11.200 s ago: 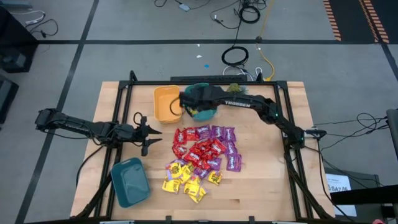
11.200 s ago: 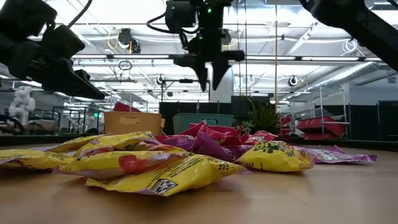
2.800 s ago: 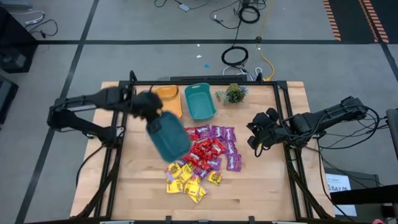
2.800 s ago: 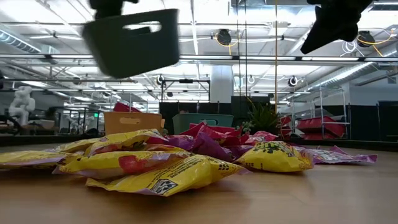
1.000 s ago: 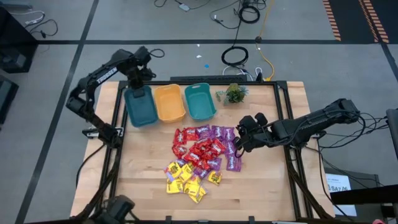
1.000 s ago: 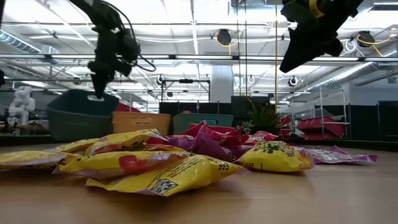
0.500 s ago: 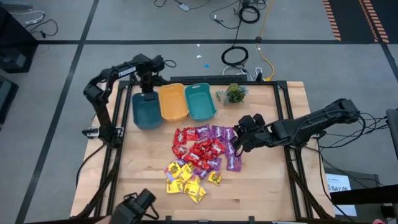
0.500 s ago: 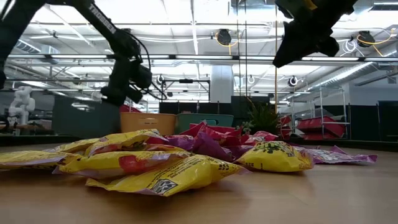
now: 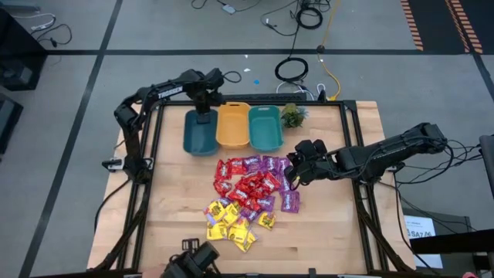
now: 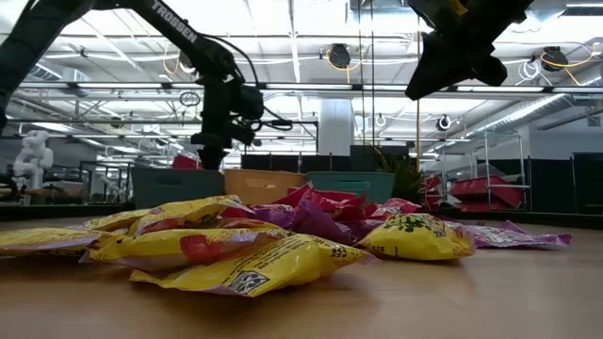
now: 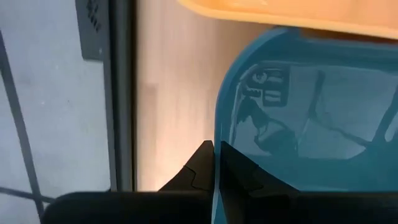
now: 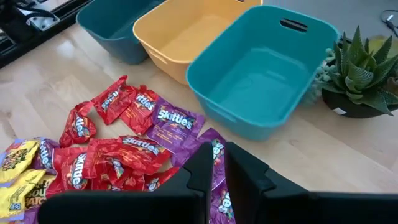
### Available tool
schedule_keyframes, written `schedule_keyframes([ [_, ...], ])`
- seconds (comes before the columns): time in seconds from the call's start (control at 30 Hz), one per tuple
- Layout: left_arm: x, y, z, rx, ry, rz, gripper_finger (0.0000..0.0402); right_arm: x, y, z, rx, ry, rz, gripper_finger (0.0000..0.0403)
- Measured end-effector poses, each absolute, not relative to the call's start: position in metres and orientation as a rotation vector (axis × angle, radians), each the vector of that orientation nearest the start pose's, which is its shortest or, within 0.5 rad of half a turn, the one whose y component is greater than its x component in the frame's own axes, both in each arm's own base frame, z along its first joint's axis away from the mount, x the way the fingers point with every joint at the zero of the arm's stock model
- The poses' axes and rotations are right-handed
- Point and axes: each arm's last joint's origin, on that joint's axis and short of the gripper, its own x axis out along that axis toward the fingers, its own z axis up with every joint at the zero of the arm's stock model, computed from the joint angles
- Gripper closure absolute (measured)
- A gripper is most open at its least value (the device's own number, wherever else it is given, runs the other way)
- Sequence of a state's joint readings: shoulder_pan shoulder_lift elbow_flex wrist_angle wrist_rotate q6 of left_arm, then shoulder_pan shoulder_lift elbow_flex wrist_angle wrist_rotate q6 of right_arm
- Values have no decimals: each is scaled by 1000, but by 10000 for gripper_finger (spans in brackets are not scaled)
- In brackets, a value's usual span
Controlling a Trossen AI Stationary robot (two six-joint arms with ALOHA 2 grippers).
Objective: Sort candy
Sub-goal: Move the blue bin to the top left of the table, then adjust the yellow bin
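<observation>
Candy [image 9: 251, 194]: many small, shiny wrapped packets lying flat and overlapping in one loose heap near the middle of the surface [image 9: 324, 232]. Red packets [image 9: 248, 185] fill the centre of the heap and its far-left part. Purple packets [image 9: 282, 174] lie along the far and right sides. Yellow packets [image 9: 230, 222] form the cluster nearest the front edge. All rest on the wood; none lies in a container.

Three bins [image 9: 233, 126], one plant [image 9: 292, 115], one heap of candy [image 9: 252, 191], two arms [image 9: 150, 98].
</observation>
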State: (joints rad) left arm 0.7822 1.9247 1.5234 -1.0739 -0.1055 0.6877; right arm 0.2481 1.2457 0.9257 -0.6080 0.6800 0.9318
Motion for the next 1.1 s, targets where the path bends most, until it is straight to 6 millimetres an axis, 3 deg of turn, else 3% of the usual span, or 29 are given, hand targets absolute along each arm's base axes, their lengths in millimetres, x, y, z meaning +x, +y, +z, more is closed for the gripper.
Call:
schedule_keyframes([
  [0.17, 262, 258, 214, 6, 1576, 195, 385, 238, 42, 261, 446, 568, -734, 371],
  [0.47, 234, 264, 214, -209, 1675, 226, 384, 238, 42, 261, 439, 570, -730, 371],
  [0.8, 235, 266, 214, -217, 1649, 236, 383, 239, 42, 262, 420, 575, -722, 371],
  [1.1, 235, 267, 214, -229, 1639, 267, 322, 239, 42, 262, 422, 574, -723, 371],
])
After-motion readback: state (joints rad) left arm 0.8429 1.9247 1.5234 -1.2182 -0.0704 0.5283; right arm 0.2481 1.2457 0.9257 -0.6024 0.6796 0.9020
